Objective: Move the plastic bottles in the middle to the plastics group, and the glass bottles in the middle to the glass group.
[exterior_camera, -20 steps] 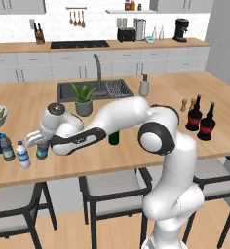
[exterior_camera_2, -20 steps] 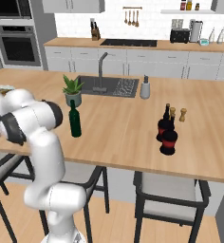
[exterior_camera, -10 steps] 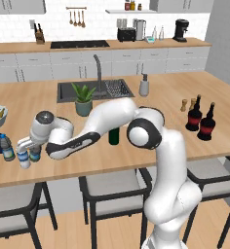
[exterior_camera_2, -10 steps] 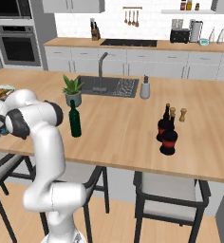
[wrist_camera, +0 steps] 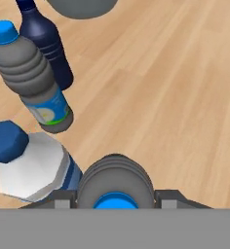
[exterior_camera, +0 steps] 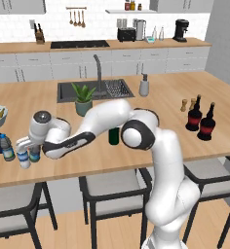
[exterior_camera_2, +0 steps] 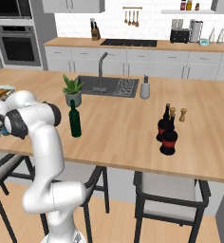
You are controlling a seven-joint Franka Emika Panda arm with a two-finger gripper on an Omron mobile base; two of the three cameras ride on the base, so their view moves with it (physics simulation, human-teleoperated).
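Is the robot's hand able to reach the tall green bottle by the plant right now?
Probably not yet: the gripper is shut on a blue-capped water bottle far from the green wine bottle.

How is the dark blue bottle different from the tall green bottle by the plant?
The dark blue bottle is small and stands at the counter's end beside other little bottles; the tall green bottle is slim, long-necked and far taller, standing alone by the potted plant. The blue one is navy all over; the green one is very dark green. Both stand upright on the wooden counter.
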